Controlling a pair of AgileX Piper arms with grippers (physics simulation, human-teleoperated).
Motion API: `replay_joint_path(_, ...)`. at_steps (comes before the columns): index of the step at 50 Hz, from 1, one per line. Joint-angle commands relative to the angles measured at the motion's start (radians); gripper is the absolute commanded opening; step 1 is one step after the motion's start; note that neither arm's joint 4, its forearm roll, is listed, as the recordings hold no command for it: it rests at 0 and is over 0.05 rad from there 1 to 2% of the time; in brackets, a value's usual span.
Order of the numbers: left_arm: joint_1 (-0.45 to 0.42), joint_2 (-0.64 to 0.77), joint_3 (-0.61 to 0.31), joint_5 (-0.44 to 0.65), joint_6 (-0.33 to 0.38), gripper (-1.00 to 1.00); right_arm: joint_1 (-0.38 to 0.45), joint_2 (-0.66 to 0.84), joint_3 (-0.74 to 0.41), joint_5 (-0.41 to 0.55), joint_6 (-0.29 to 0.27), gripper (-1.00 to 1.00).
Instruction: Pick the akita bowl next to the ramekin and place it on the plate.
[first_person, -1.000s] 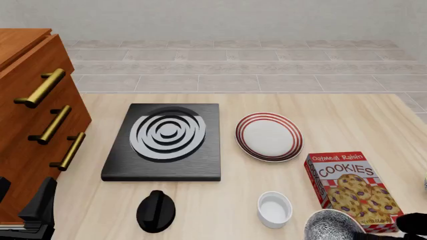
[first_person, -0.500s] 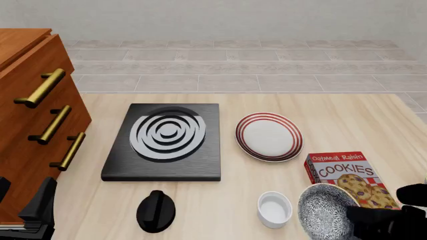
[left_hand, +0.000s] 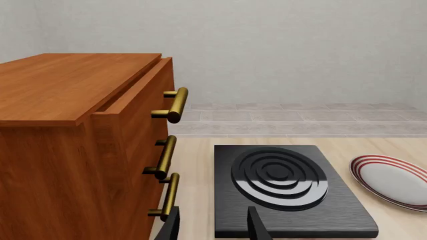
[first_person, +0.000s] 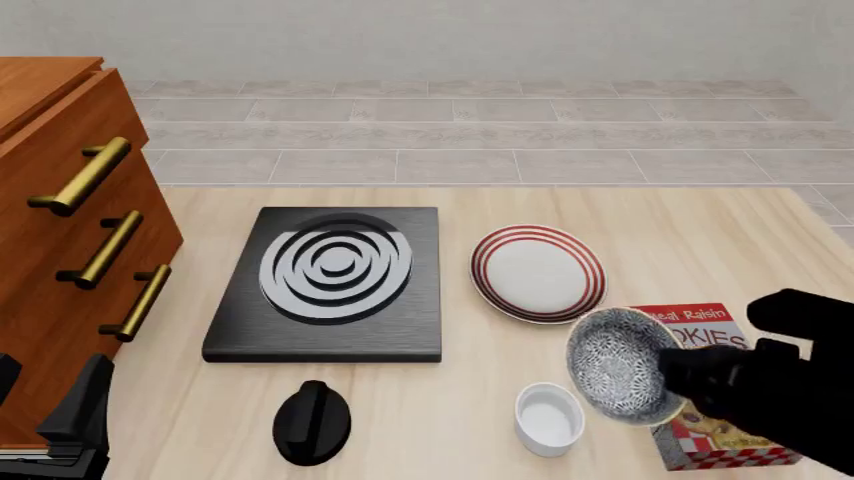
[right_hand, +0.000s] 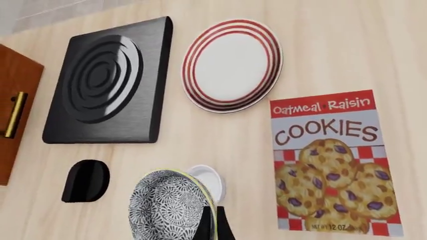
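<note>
The akita bowl (first_person: 617, 364), speckled black and white inside, hangs tilted on its side above the table, between the ramekin (first_person: 550, 418) and the cookie box. My right gripper (first_person: 677, 378) is shut on the bowl's rim; the right wrist view shows its thin fingers (right_hand: 206, 226) clamping the edge of the bowl (right_hand: 169, 207) with the ramekin (right_hand: 209, 179) just beyond. The red-striped plate (first_person: 537, 273) lies bare farther back, also visible in the right wrist view (right_hand: 232, 65). My left gripper (left_hand: 213, 229) stands open and holds nothing, low at the near left by the cabinet.
A black stove plate (first_person: 331, 280) with a ringed burner lies left of the plate. A black knob-shaped object (first_person: 312, 422) sits near the front. The cookie box (first_person: 714, 425) lies under my right arm. A wooden cabinet (first_person: 67, 240) with brass handles fills the left side.
My right gripper has lifted the akita bowl from the near right corner and carried it up and away toward the plate, tilting it further. The left arm has not moved.
</note>
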Motion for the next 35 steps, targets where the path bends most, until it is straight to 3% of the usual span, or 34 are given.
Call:
replay_joint_path(1, 0.000, 0.000, 0.000, 0.000, 0.000, 1.00, 0.016, 0.121, -0.046, -0.090, 0.029, -1.00)
replay_joint_path(18, 0.000, 0.000, 0.000, 0.000, 0.000, 1.00, 0.019, 0.231, -0.148, -0.109, 0.055, -1.00)
replay_joint_path(27, 0.000, 0.000, 0.000, 0.000, 0.000, 1.00, 0.005, 0.312, -0.191, -0.156, 0.045, -1.00)
replay_joint_path(35, 0.000, 0.000, 0.000, 0.000, 0.000, 1.00, 0.017, 0.372, -0.222, -0.186, 0.067, -1.00)
